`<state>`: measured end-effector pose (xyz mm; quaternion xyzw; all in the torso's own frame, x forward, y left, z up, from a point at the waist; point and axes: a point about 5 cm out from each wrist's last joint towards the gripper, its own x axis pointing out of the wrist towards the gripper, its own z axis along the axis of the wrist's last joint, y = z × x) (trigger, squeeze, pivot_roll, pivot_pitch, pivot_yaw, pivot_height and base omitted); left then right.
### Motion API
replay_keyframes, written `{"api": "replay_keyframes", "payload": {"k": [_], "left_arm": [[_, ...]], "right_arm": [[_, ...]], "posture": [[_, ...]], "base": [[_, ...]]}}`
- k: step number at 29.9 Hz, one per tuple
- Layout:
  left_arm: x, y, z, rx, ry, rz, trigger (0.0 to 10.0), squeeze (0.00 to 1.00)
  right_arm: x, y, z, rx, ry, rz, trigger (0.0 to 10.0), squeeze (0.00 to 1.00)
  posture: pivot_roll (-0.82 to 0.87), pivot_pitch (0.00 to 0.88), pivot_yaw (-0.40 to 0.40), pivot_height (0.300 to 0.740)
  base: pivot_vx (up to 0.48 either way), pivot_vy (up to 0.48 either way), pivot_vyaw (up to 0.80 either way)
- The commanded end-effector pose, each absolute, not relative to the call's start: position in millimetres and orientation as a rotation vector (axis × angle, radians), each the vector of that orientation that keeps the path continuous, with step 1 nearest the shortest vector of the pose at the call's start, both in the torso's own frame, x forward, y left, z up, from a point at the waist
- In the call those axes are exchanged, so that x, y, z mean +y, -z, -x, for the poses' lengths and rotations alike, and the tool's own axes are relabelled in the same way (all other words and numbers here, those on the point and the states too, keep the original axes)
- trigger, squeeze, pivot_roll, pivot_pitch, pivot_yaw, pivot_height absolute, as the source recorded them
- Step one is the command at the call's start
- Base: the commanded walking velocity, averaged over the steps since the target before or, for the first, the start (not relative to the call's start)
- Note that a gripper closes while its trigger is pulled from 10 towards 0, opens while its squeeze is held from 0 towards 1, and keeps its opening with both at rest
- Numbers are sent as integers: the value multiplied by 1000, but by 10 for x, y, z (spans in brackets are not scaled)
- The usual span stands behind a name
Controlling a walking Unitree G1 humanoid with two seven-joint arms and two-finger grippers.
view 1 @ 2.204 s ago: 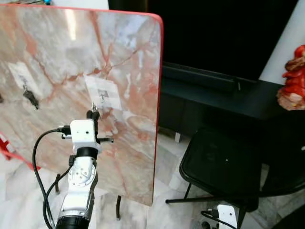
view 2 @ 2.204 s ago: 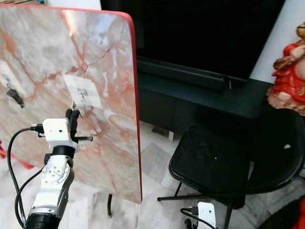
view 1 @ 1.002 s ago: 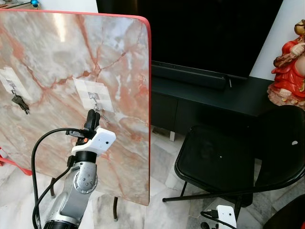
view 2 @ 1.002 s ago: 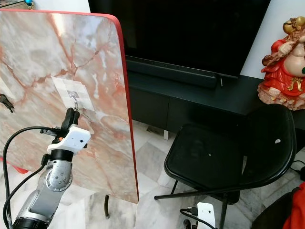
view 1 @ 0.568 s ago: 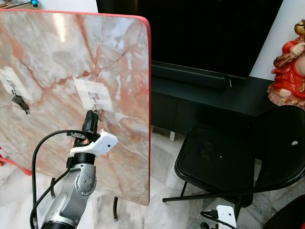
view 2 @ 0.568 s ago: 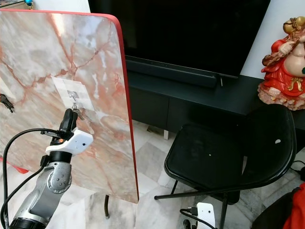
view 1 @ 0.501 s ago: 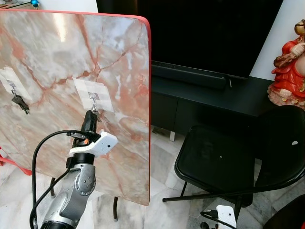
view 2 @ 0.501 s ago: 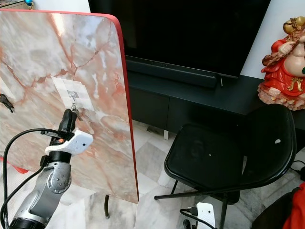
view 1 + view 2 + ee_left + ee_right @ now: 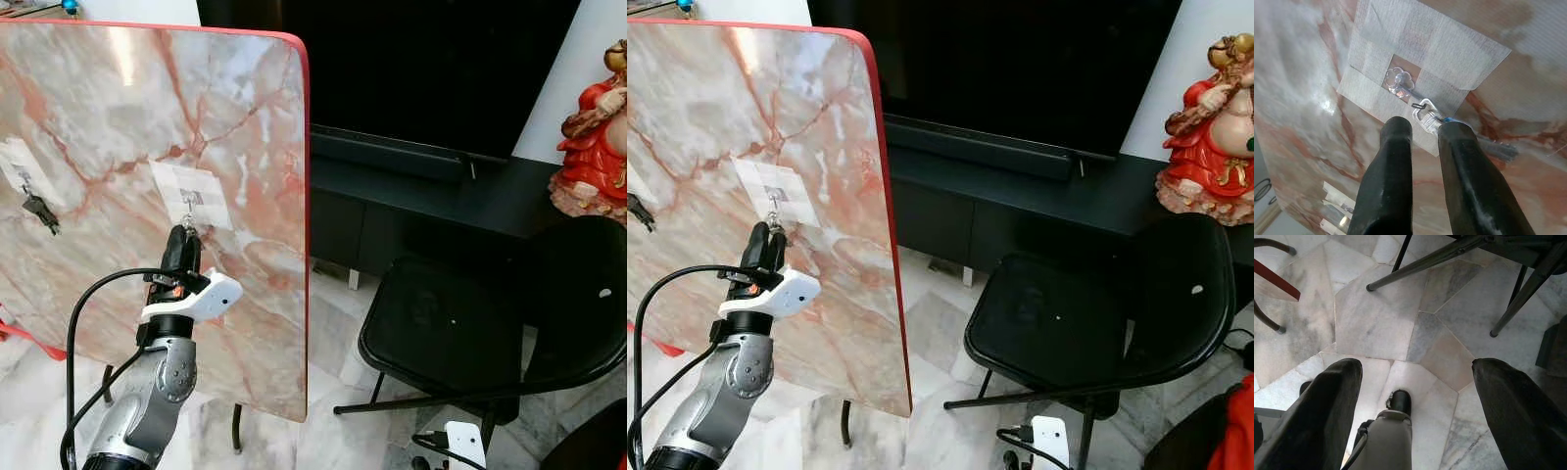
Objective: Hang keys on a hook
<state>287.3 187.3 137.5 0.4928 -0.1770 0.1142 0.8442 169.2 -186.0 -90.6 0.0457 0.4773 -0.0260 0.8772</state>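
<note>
The left hand (image 9: 1418,129) is raised to the upright marble table (image 9: 118,117), its two fingers (image 9: 1393,147) narrowly parted around the keys (image 9: 1426,117). The key ring touches the clear hook (image 9: 1399,83) on the white pad (image 9: 192,194) near the table's centre, and looks threaded, though I cannot be sure. Backing off seems all that is left. The right hand (image 9: 1415,396) hangs wide open above the floor (image 9: 1386,318).

Counts: marble board (image 9: 147,127) x1. Adhesive hook pads x2, one centre (image 9: 191,196), one at left edge (image 9: 20,162). Key sets x2, 1 per hook (image 9: 1427,117) (image 9: 37,211). Black chair (image 9: 460,333) x1. Red figurine (image 9: 593,127) x1. Grippers x2 (image 9: 183,247) (image 9: 1415,401).
</note>
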Motion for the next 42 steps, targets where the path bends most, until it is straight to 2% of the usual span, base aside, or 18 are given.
{"api": "replay_keyframes", "payload": {"k": [1,11,12,13,18,19,20,21,22,28,29,31,37,42], "left_arm": [[1885,-1307,-2845,-358,-215,-1060,10000,1000],[1946,-1017,-2761,-254,-149,-1030,10000,1000],[1979,-895,-2735,-193,-119,-1017,10000,1000],[2015,-742,-2704,-99,-91,-923,10000,1000],[2146,-404,-2599,118,-99,-734,10000,1000],[2205,-278,-2543,201,-124,-634,10000,0],[2276,-77,-2440,321,-155,-451,10000,0],[2276,-77,-2440,321,-155,-451,10000,0],[2345,87,-2343,420,-185,-348,10000,0],[2517,488,-1991,689,-293,-157,10000,0],[2517,488,-1991,689,-293,-157,10000,0],[2449,718,-1718,860,-231,-155,10000,0],[2399,838,-1532,958,-218,-146,10000,0],[2344,898,-1450,997,-205,-132,10000,0]], "right_arm": [[-1866,914,-1676,1003,64,-99,10000,0],[-1864,916,-1673,1004,70,-101,10000,0],[-1865,916,-1672,1005,72,-100,10000,0],[-1867,916,-1673,1004,73,-100,10000,0],[-1868,915,-1675,1004,76,-100,10000,0],[-1870,915,-1674,1004,77,-100,10000,0],[-1872,914,-1677,1004,77,-98,10000,0],[-1872,914,-1677,1004,77,-98,10000,0],[-1872,913,-1679,1003,77,-96,10000,0],[-1879,910,-1685,1006,77,-84,10000,0],[-1879,910,-1685,1006,77,-84,10000,0],[-1886,909,-1687,1008,77,-75,10000,0],[-1891,911,-1682,1012,81,-67,10000,0],[-1905,915,-1671,1017,85,-57,10000,0]], "posture": [[60,0,-16,740],[61,0,-15,740],[61,0,-15,740],[63,0,-16,740],[61,0,-15,740],[60,0,-15,740],[64,0,-17,740],[64,0,-17,740],[63,0,-18,740],[63,0,-22,740],[63,0,-22,740],[64,0,-25,740],[55,0,-24,740],[55,0,-26,740]], "base": [[0,0,0],[0,0,0],[0,0,0],[0,0,0],[0,0,0],[0,0,0],[0,0,0],[0,0,0],[0,0,0],[0,0,0],[0,0,0],[0,0,0],[0,0,0],[0,470,0]]}}
